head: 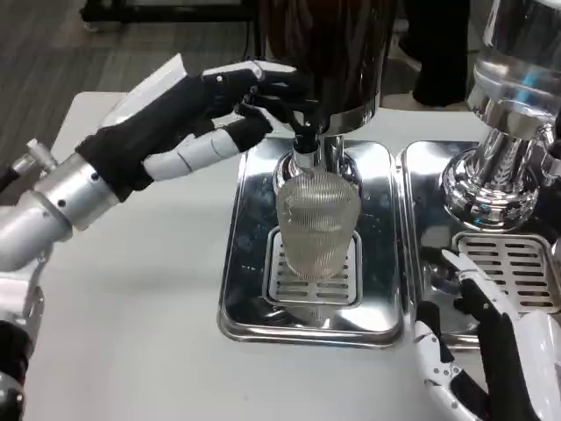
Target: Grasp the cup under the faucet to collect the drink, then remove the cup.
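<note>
We are reaching our left hand over the bench, its fingertips touching the black faucet, nothing gripped. The ribbed clear cup is standing under that faucet on the steel drip tray. Our right hand is resting low, fingers spread, holding nothing.

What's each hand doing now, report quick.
Left hand: fingers on the tap; grip cannot be told.
Right hand: open, holding nothing.
</note>
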